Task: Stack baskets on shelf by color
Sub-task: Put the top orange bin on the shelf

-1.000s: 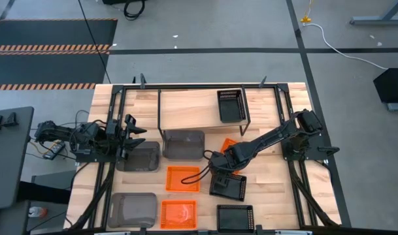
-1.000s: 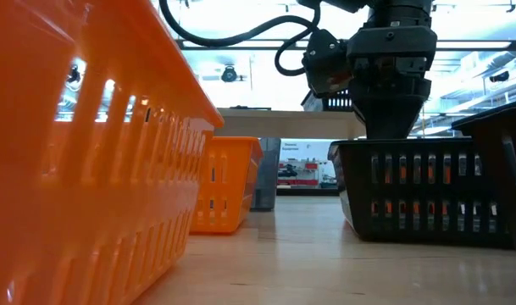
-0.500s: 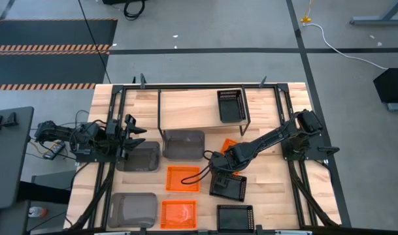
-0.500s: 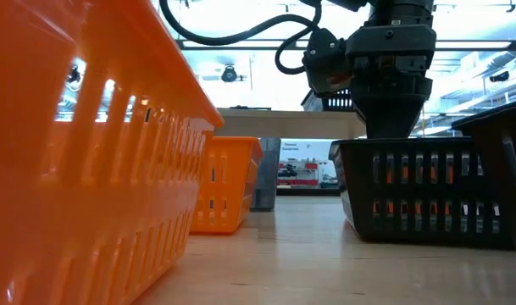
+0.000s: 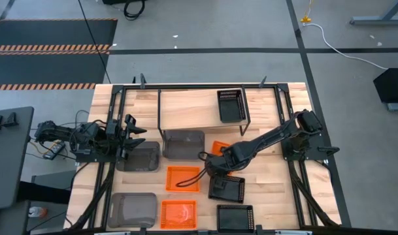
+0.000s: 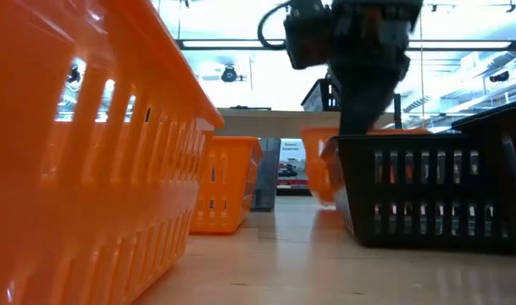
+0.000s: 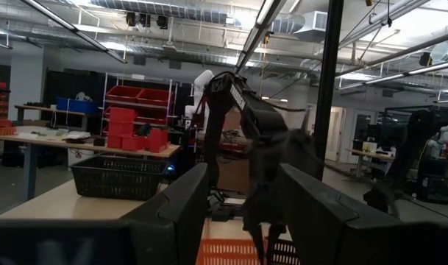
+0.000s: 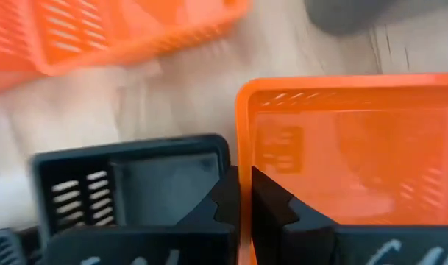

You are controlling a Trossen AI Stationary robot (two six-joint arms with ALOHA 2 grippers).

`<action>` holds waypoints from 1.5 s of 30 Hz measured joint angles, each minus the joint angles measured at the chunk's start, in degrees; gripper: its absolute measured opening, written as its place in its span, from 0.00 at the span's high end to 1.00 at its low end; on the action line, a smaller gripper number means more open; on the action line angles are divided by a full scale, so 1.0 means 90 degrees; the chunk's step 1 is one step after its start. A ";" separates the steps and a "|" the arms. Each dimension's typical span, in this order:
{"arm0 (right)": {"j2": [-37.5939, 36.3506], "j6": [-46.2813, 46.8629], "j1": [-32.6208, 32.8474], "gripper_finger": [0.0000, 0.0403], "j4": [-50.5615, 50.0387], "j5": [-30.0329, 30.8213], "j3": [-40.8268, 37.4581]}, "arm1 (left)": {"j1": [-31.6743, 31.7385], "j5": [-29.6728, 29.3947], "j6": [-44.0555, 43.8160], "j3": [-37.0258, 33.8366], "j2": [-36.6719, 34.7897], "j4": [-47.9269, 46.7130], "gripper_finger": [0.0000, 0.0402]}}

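My right gripper [image 5: 215, 166] is shut on an orange basket [image 5: 219, 149] at the table's middle right, just beyond a black mesh basket [image 5: 227, 188]. In the low view that orange basket [image 6: 319, 168] shows tilted behind the black one [image 6: 427, 191]. The shelf [image 5: 189, 108], a black frame with a pale board top, stands at the far edge and carries one black basket [image 5: 230, 104] on its right end. Two more orange baskets [image 5: 183, 178] [image 5: 178, 213] and three grey ones [image 5: 183, 143] sit on the table. My left gripper [image 5: 134, 134] waits open at the left. My right gripper pinches one side wall of the orange basket at its rim [image 8: 243, 147], one finger inside the basket [image 8: 275, 202] and one outside [image 8: 222, 200]. The fingers come steeply from above. The basket sits tilted in the hold; the black basket hides whether its far part rests on the table.
A third black basket [image 5: 234, 217] sits at the near edge, right of the near orange one. Black frame rails [image 5: 297, 189] run along both table sides. Bare wood lies between the shelf and the right arm's base.
My right gripper has risen a little and shifted toward the table's left, rolling slightly, still shut. The orange basket has come up with it and tipped: it now shows beside the black basket's left end in the low view. The black basket has shifted slightly toward the near edge.
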 joint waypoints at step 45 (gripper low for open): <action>-0.0008 -0.3541 -0.0832 0.95 -0.2306 0.1602 0.3861 | 0.0000 0.0002 0.0002 0.0000 0.0000 0.0000 0.57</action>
